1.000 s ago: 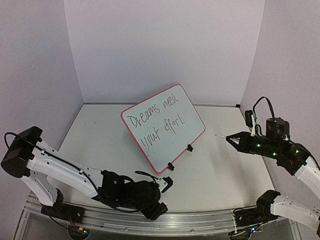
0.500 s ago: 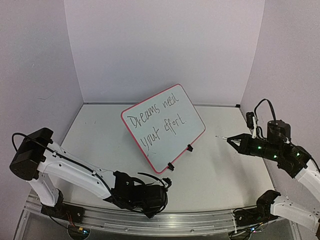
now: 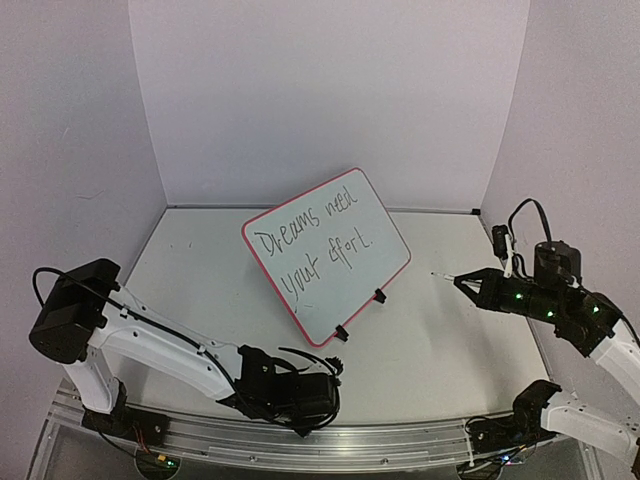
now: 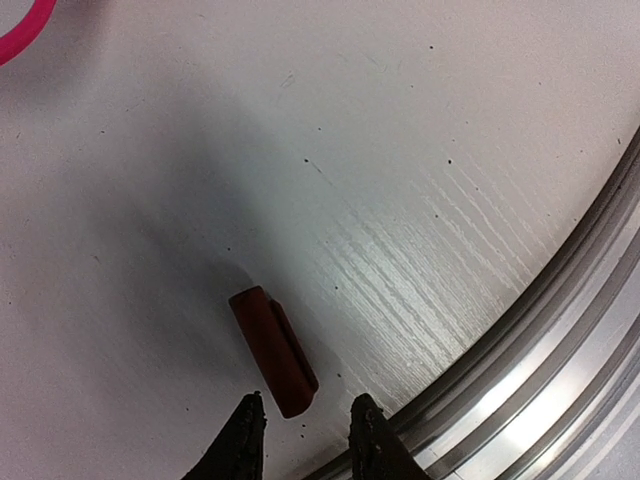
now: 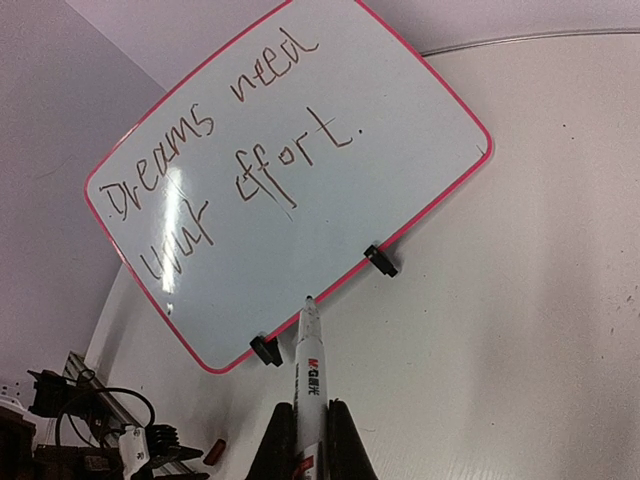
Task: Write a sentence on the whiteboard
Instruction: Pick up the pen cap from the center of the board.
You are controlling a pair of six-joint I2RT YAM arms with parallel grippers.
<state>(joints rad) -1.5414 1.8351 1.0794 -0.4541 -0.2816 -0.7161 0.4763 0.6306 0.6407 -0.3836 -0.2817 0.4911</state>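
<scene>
The whiteboard [image 3: 325, 255] stands tilted on two black clip feet mid-table, pink-framed, reading "Dreams need your effort." It also fills the right wrist view [image 5: 280, 190]. My right gripper [image 5: 310, 410] is shut on a white marker [image 5: 309, 360], whose bare tip points at the board's lower edge without touching it. In the top view that gripper [image 3: 470, 283] hovers right of the board. My left gripper [image 4: 305, 415] is low by the front rail, its jaws a narrow gap apart. A dark red marker cap [image 4: 272, 348] lies on the table, its near end just between the fingertips, not gripped.
An aluminium rail [image 4: 560, 330] runs along the table's near edge, right beside the left gripper. White walls close off the back and both sides. The left arm [image 3: 150, 345] stretches low across the front left of the table.
The left gripper has slid right along the front rail and its jaws have narrowed. The right arm shifted slightly right, then held still with the marker.
</scene>
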